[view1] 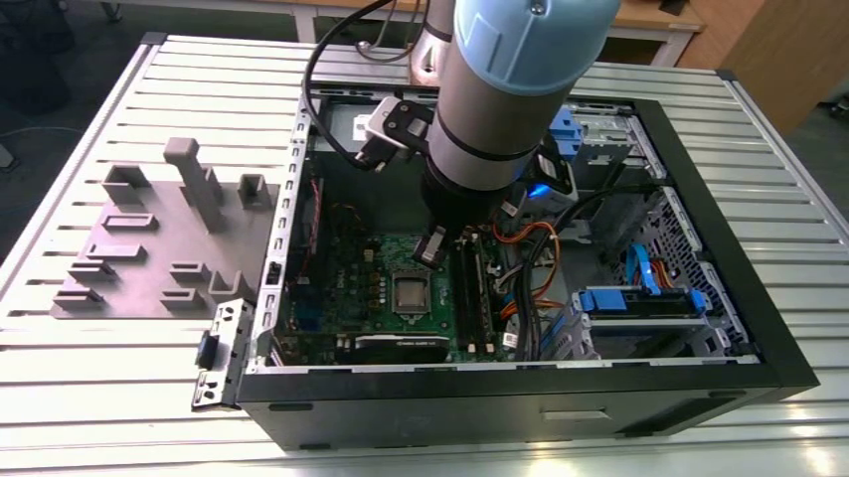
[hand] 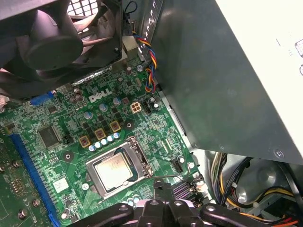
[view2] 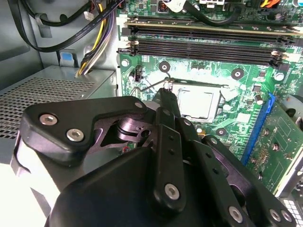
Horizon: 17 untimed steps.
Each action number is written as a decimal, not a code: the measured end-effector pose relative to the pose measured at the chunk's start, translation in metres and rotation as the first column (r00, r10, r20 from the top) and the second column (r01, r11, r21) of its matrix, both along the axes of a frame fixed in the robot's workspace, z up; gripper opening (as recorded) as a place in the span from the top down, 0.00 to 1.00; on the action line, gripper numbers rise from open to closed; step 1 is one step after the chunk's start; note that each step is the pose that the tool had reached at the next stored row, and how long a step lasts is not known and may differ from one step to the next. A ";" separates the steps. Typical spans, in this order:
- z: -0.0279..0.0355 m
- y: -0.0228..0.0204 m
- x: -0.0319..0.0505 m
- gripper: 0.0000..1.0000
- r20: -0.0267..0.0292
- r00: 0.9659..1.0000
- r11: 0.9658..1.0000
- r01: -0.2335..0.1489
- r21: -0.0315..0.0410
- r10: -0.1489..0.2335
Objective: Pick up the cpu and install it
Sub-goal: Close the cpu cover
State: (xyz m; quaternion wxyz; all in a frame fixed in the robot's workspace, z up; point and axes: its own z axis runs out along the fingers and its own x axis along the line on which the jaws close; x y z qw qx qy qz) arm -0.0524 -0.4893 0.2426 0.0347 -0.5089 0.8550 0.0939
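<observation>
Now the gripper (view2: 165, 94) has its fingers (hand: 163, 187) pressed together on nothing, poised just beside the socket frame (hand: 118, 165). Inside that frame lies the cpu (hand: 113, 169), flat and square, metal top facing up, on the green motherboard (hand: 71, 142).

Slatted table (view1: 119, 109), computer case (view1: 531, 397), grey tray (view1: 146, 248) (probably plastic)

white logo (hand: 100, 96) on mobo (hand: 71, 163), other print illegible
</observation>
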 end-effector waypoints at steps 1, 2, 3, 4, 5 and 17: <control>0.0000 0.0000 0.0000 0.89 0.000 1.000 1.000 0.000 0.000 0.000; 0.0000 0.0000 0.0000 0.89 0.000 1.000 1.000 0.000 0.000 0.000; 0.0000 0.0000 0.0000 0.89 0.000 1.000 1.000 0.000 0.000 0.000; 0.0000 0.0000 0.0000 0.89 0.000 1.000 1.000 0.000 0.000 0.000; 0.0000 -0.0001 0.0000 0.89 0.000 1.000 1.000 0.000 0.000 0.000; 0.0000 -0.0009 -0.0044 0.89 0.000 1.000 0.998 0.000 -0.066 0.000</control>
